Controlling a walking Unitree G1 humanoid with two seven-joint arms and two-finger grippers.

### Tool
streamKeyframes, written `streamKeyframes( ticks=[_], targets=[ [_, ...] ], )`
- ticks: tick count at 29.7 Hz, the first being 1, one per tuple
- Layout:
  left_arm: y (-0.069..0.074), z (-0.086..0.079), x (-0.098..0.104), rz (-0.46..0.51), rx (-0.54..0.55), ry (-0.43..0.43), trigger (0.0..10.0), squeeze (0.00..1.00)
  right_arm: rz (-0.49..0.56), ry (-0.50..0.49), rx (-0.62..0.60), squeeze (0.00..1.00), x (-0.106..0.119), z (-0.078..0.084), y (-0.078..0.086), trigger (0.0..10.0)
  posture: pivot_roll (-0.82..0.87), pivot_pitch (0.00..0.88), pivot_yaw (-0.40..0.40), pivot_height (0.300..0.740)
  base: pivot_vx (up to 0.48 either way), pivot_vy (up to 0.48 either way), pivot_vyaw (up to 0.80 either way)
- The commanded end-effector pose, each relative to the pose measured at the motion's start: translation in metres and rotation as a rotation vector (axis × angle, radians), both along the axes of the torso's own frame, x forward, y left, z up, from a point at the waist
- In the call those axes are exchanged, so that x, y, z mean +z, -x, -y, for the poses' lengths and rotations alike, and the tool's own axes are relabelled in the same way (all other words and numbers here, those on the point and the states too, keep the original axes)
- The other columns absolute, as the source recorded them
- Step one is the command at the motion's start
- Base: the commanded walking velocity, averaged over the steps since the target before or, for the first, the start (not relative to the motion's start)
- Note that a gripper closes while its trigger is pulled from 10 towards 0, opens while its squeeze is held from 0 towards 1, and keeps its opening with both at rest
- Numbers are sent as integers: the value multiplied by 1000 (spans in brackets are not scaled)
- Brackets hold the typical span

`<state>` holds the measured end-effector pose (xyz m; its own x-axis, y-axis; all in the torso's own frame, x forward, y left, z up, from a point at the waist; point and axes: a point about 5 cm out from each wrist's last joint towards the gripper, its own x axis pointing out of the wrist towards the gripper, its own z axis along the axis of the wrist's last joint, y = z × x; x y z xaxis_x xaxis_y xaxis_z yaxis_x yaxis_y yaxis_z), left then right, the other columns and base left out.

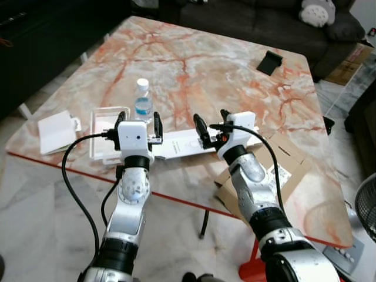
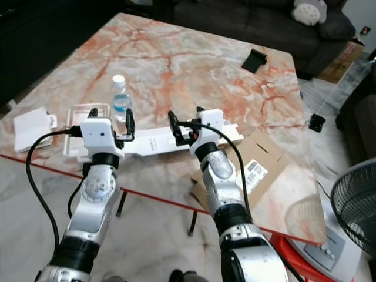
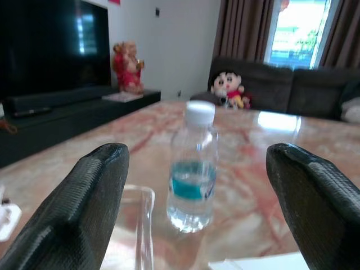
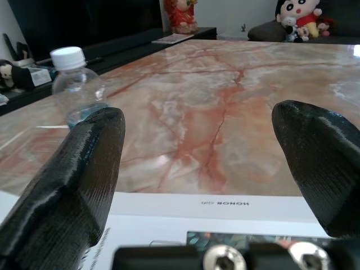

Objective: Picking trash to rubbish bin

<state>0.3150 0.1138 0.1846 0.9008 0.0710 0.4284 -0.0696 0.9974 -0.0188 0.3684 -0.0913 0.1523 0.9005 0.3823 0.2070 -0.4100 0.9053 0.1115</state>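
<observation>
Marble table (image 1: 194, 64); dark sofa (image 1: 264, 17); curtained window (image 3: 295, 31)

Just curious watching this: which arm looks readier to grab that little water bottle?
Probably the left gripper: its open fingers frame the water bottle straight ahead. The right gripper hangs over the long white box.

Bottle (image 1: 143, 101) stands on table (image 1: 235, 64) (behind long box (image 1: 182, 145)).

Marble table (image 1: 223, 64) with bottle (image 1: 143, 100), boxes (image 1: 176, 144)
</observation>
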Motion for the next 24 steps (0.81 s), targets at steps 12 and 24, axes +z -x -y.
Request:
streamKeyframes(
  ticks=[12,24],
  targets=[
    [8,-13,-24,-140,12,203,10000,0,5,-9,-11,0,0,5,0,10000,88,147,-125,740,0,0,0],
    [16,-17,-35,-196,10,296,10000,0,2,-11,-7,0,0,5,0,10000,97,149,-129,740,0,0,0]
  ],
)
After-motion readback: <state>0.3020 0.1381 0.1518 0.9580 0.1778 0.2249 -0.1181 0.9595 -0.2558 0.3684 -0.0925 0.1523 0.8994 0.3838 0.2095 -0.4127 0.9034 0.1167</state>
